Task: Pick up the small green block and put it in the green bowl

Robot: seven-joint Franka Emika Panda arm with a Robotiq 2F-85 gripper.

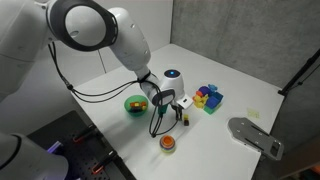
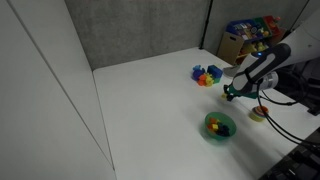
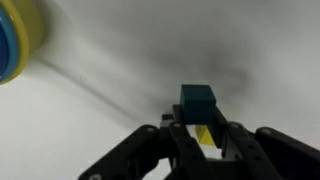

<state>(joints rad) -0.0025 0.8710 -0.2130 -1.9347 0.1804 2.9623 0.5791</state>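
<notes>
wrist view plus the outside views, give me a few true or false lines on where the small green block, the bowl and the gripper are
1. The small green block lies in the green bowl. False: the wrist view shows it right at the tips of the gripper.
2. The green bowl stands on the white table. True.
3. The gripper hangs over the multicoloured blocks. False: in both exterior views it is between those blocks and the green bowl.
4. The orange-red dish stands apart from the green bowl. True.
</notes>
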